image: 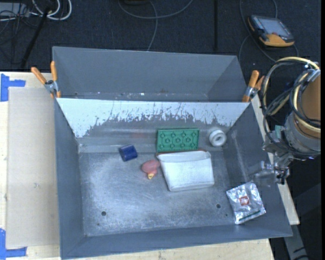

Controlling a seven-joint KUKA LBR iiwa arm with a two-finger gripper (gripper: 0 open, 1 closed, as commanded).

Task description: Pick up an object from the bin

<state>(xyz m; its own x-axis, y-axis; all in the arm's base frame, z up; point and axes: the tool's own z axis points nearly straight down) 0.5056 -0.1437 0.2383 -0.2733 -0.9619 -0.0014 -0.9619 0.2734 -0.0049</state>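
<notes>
While the hand (274, 169) hangs by the right rim of the grey metal bin (151, 226) (can't tell how open, nothing seen in it), the nearest obj, a crumpled silver foil packet w/ red print (246, 202), lies just down-left of it in this view, in the bin's front right corner.

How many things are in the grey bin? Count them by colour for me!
Green: 1, studded building plate
Blue: 1, small block
Pink: 1, small lump
White: 2, flat box and small ring
Silver: 1, foil packet
Total: 6
</notes>
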